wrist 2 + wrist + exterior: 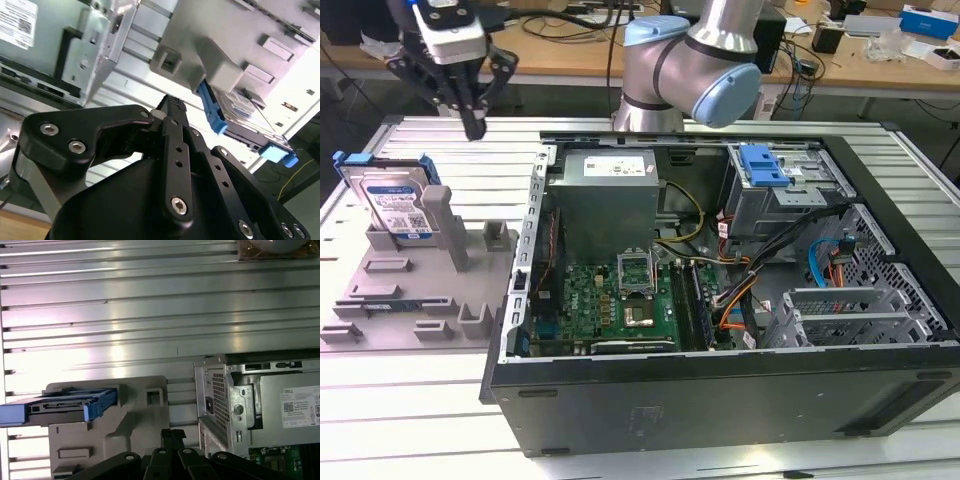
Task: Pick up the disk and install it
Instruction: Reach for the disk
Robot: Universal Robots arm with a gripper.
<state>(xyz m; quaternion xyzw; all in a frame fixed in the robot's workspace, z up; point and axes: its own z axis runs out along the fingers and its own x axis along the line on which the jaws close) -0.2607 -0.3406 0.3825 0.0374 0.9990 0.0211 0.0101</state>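
The open case (720,390) lies near the hand (475,128), which hangs closed and empty above the desk (400,400); the disk (392,205) stands nearby, lower, untouched.

I've got the disk (395,205) standing on the rack (380,300) at the exterior view's left, case (720,390) to its right, gripper (475,128) at upper left, above the rack.
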